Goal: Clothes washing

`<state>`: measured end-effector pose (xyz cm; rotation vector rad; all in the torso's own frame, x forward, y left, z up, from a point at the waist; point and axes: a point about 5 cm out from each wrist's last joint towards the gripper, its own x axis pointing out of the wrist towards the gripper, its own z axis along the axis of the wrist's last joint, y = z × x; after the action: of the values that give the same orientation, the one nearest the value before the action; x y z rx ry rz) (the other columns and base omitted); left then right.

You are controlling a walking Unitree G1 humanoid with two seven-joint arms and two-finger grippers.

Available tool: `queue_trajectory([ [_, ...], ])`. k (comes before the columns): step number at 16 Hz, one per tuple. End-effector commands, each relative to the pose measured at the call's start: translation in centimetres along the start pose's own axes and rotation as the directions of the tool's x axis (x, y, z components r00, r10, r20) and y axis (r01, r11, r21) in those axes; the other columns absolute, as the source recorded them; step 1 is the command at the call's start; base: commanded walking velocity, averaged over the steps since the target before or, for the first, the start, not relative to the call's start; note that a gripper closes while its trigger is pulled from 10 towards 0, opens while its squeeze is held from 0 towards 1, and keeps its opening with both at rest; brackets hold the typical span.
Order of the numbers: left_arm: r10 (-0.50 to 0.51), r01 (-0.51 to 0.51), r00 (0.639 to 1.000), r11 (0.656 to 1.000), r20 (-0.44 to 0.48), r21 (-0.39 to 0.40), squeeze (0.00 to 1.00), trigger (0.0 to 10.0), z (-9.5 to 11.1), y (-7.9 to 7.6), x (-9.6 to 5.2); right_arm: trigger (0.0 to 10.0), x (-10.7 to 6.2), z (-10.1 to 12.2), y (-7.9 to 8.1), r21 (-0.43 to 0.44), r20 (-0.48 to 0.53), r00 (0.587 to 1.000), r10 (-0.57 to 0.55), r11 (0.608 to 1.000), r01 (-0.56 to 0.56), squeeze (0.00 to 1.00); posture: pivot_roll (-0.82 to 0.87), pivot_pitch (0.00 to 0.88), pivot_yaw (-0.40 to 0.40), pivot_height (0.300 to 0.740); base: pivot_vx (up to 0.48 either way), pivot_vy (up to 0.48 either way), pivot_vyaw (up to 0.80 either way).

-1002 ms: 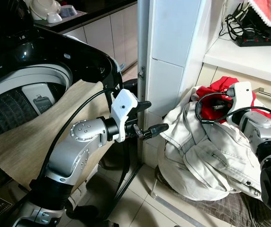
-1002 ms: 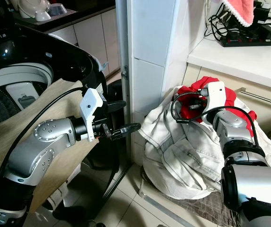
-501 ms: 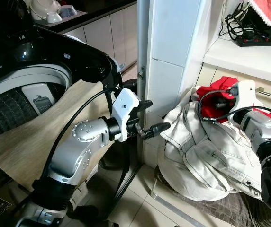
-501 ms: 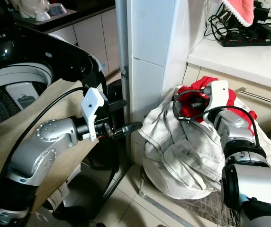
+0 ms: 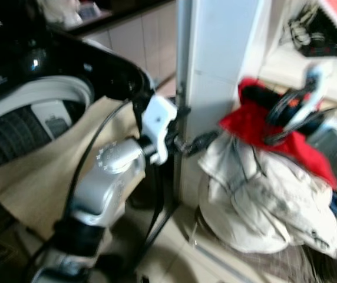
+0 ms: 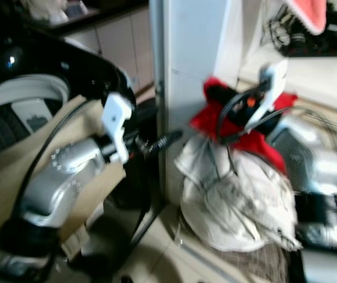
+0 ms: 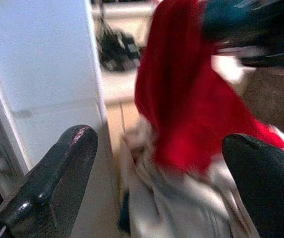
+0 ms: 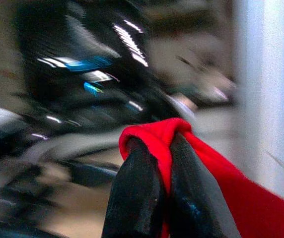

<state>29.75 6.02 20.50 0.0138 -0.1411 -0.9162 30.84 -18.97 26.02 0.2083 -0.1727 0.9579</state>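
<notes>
A red garment (image 5: 261, 127) hangs lifted above a pile of cream clothes (image 5: 263, 200) on a cloth-covered seat by the white pillar. My right gripper (image 8: 158, 163) is shut on a fold of the red garment (image 8: 216, 178), raised near the shelf at the right (image 6: 257, 100). My left gripper (image 5: 192, 132) is held out beside the pillar, open, its fingers (image 7: 57, 178) wide apart and empty, facing the red garment (image 7: 181, 99). The open top-loading washing machine (image 5: 33, 112) stands at the left, a beige cloth (image 5: 45, 177) draped over its front. The views are blurred.
A white tiled pillar (image 5: 215, 65) stands between the machine and the clothes pile. A shelf with a power strip and cables (image 6: 310, 47) is at the upper right, a pink towel (image 6: 307, 12) above it. Kitchen cabinets (image 5: 133, 35) lie behind.
My right gripper has lifted the red garment up and leftward out of the pile. The whole picture is now blurred and slightly shifted. The left arm holds about the same place.
</notes>
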Motion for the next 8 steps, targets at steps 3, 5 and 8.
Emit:
queue_trajectory([
  [3,-0.005,0.014,0.993,0.997,0.116,-0.079,0.00,10.0,1.8,0.0,0.5,0.0,0.4,3.7,4.5,0.003,0.104,0.980,0.169,0.985,-0.170,0.00,-0.12,0.000,0.052,0.740,0.000,0.000,0.00],
  [5,-0.074,0.104,0.981,0.981,0.181,-0.163,1.00,10.0,2.3,-1.1,0.5,0.0,0.2,3.7,4.9,0.020,0.102,0.980,0.169,0.985,-0.172,0.00,-0.13,0.000,0.049,0.740,0.000,0.000,0.00],
  [8,-0.146,0.198,0.960,0.958,0.239,-0.210,1.00,10.0,2.7,-2.1,0.2,0.0,-0.4,3.3,4.8,0.050,0.068,0.992,0.110,0.992,-0.113,0.00,-0.12,0.000,0.042,0.740,0.000,0.000,0.00],
])
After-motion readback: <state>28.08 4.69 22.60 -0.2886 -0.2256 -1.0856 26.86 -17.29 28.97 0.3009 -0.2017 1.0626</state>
